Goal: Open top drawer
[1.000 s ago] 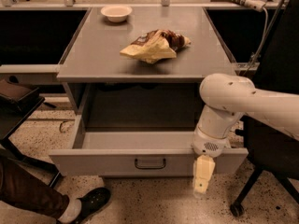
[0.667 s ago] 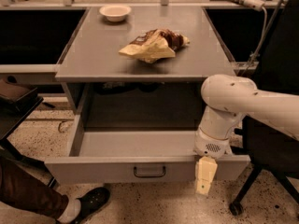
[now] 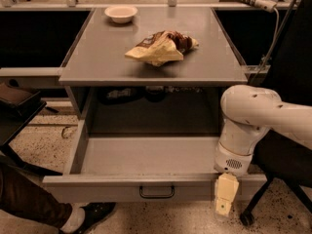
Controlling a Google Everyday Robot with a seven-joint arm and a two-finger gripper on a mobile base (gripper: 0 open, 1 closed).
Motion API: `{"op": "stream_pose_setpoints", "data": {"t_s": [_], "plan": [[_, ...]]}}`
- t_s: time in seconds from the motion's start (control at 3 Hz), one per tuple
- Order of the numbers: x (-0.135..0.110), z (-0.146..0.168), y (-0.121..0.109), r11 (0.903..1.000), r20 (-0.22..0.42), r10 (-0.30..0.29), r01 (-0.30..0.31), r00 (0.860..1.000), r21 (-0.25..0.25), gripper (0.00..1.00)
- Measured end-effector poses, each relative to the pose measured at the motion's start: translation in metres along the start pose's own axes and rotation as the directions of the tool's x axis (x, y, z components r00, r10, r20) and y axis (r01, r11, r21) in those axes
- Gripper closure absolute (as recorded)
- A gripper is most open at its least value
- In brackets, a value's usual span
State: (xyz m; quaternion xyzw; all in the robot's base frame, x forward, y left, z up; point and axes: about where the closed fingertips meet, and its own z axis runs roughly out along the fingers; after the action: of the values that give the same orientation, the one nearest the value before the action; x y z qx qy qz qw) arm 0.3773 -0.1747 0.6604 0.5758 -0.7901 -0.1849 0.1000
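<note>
The top drawer (image 3: 97, 191) is a wide grey metal drawer under the desk top, pulled far out toward me. Its broad grey tray (image 3: 146, 156) has a few dark things at the back. A small black bar handle (image 3: 157, 192) sits at the centre of its front. My gripper (image 3: 224, 204) hangs down in front of the right end of the drawer front, well right of the handle. My white arm (image 3: 248, 113) reaches in from the right, over the drawer's right corner. No other drawers show.
A yellow-brown snack bag (image 3: 161, 47) and a white bowl (image 3: 121, 12) lie on the grey desk top (image 3: 97, 57). A person's leg (image 3: 29, 204) and shoe (image 3: 95, 212) are at the lower left. A chair base (image 3: 248, 214) stands at the lower right.
The drawer has slid further out toward me. My gripper has moved the same way with the drawer front.
</note>
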Motion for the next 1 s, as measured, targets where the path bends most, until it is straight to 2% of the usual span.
{"op": "stream_pose_setpoints", "data": {"t_s": [0.33, 0.67, 1.0], "plan": [[0.0167, 0.0114, 0.023, 0.9968, -0.033, 0.053, -0.055, 0.998, -0.057, 0.0], [0.0167, 0.0115, 0.0231, 0.9968, -0.033, 0.053, -0.055, 0.998, -0.057, 0.0], [0.0178, 0.017, 0.0329, 0.9933, -0.039, 0.061, -0.065, 0.997, -0.095, 0.0]]}}
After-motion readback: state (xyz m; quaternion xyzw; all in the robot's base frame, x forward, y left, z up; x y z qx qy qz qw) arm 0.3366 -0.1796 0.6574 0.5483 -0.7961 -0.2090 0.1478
